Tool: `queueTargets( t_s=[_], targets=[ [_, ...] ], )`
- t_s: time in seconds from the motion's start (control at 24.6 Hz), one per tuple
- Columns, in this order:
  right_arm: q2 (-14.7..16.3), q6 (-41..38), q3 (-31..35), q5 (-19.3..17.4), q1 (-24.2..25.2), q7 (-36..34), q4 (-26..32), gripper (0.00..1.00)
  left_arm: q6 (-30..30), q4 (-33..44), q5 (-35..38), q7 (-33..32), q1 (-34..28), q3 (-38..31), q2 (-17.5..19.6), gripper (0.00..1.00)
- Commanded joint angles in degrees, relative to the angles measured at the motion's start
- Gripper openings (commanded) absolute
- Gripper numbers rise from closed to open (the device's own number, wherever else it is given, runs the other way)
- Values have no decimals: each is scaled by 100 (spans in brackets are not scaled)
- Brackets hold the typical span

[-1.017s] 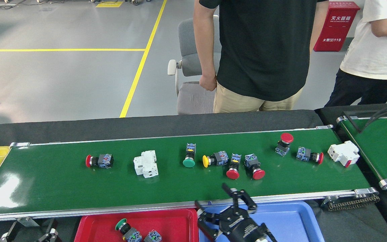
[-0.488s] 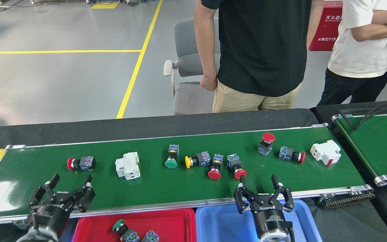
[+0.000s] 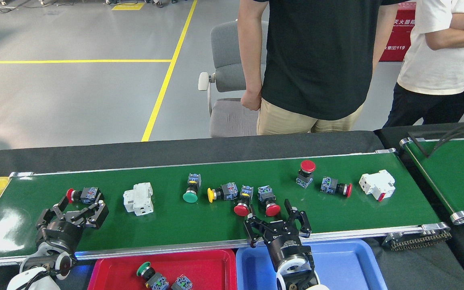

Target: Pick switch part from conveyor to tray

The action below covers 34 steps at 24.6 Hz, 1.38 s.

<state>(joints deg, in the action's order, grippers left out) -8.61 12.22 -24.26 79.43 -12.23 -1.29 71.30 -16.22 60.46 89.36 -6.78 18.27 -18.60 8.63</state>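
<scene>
Both the left gripper (image 3: pixel 79 211) and right gripper (image 3: pixel 277 222) hover spread-fingered and empty over the conveyor (image 3: pixel 175 225), near red-capped switch parts (image 3: pixel 83 195).

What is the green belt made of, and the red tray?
Belt: looks like smooth rubbery or plastic sheet, glossy; light glares off it at the left. Its side rails look like bare silver metal. Red tray: probably moulded plastic, with an even colour and rounded rim.

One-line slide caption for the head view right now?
Both open grippers, left gripper and right gripper, hover over the conveyor strewn with switch parts.
</scene>
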Motion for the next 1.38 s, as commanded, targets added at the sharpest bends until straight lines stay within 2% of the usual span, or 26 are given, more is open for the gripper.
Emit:
queueTargets(
  t_s=[0.0, 0.04, 0.08, 0.16, 0.24, 0.37, 0.49, 0.61, 0.69, 0.77, 0.81, 0.85, 0.9, 0.98, 1.02, 1.22, 1.34],
  targets=[
    [-45, -9, -35, -24, -218, 6, -107, 96, 312, -175, 11, 54, 212, 5, 131, 100],
    [-45, -9, -79, -24, -254, 41, -195, 82, 418, -377, 11, 63, 327, 5, 175, 100],
    [-45, -18, -105, -32, -306, 67, -256, 59, 523, -614, 3, 63, 485, 58, 245, 100],
    [-54, -70, -141, -24, -403, 111, -362, 32, 717, -1001, 3, 221, 722, 225, 394, 100],
    [-54, -79, -237, 12, -508, 278, -546, 17, 1006, -1492, 3, 660, 898, 497, 552, 100],
    [-54, -79, -272, -32, -561, 313, -608, 4, 1350, -2108, -6, 986, 1179, 814, 667, 100],
    [-54, -150, -360, -6, -561, 287, -547, 2, 1455, -2416, -6, 1074, 1329, 849, 684, 100],
    [-10, -528, -650, -6, -517, 269, -151, 2, 1815, -2425, -24, 1126, 1311, 849, 702, 99],
    [113, -1213, -905, -6, -306, 261, 403, 3, 1868, -2416, -50, 1249, 1267, 849, 702, 94],
    [368, -1995, -1072, 3, 54, 261, 1027, 7, 1807, -2363, -59, 1408, 1144, 858, 711, 78],
    [562, -2461, -1151, 3, 309, 261, 1492, 35, 1675, -2275, -59, 1557, 995, 867, 711, 60],
    [694, -2795, -1213, 20, 494, 261, 1783, 91, 1429, -2108, -59, 1680, 872, 858, 711, 49],
    [746, -3068, -1266, 20, 617, 269, 1923, 100, 1191, -1897, -68, 1750, 757, 858, 693, 41],
    [755, -3366, -1283, 20, 687, 287, 1941, 100, 761, -1396, -94, 1759, 502, 805, 667, 24],
    [755, -3375, -1283, 20, 687, 305, 1950, 100, 576, -1106, -156, 1759, 362, 779, 649, 20],
    [720, -3349, -1107, -24, 713, 313, 1976, 100, -180, 792, -367, 1671, -754, 840, 623, 20],
    [641, -3068, -229, -41, 985, 305, 2099, 100, -812, 2241, -375, 1592, -1878, 849, 500, 21]
  ],
)
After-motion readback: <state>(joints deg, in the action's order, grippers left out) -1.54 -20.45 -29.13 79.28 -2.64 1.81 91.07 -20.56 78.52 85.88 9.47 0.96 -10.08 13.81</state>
